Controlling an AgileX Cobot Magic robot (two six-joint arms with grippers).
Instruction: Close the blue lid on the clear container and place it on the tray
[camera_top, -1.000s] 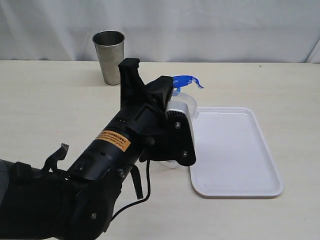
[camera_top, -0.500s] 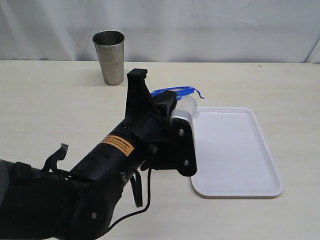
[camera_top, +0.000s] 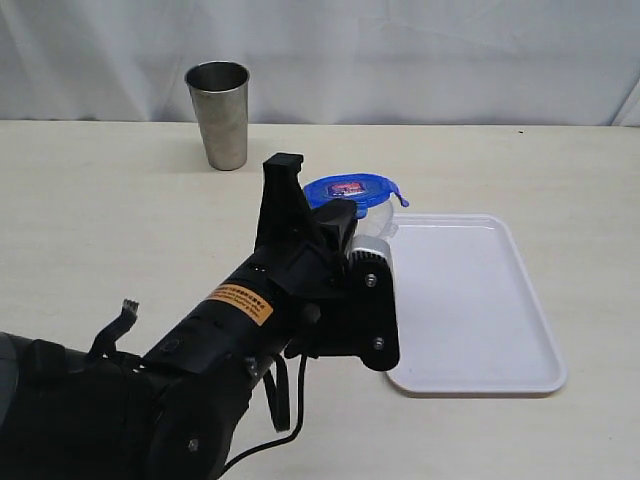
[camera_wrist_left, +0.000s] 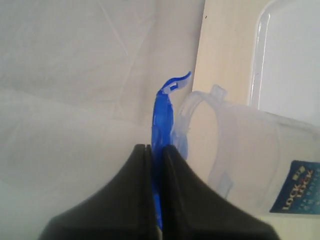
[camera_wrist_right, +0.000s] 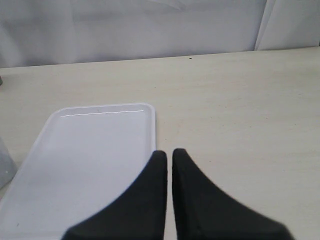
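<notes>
Within the clamped left gripper (camera_wrist_left: 154, 148), blue lid (camera_top: 351, 190) over clear container (camera_wrist_left: 250, 150).

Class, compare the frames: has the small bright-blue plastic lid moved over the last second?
Yes. Against the unmoved flat white plastic tray, the bright-blue plastic lid has dropped lower and slightly left in the exterior view, its stickered top now showing.

1. The blue lid (camera_top: 355, 190) is bright blue, with a red-and-blue sticker (camera_top: 347, 187).
2. The clear container (camera_wrist_left: 240, 150) is translucent; its label (camera_wrist_left: 299, 195) is blue with yellow lettering.
3. The tray (camera_top: 470, 300) is white.
4. The cup (camera_top: 222, 115) is grey.
5. The surface (camera_top: 100, 220) is pale beige.
</notes>
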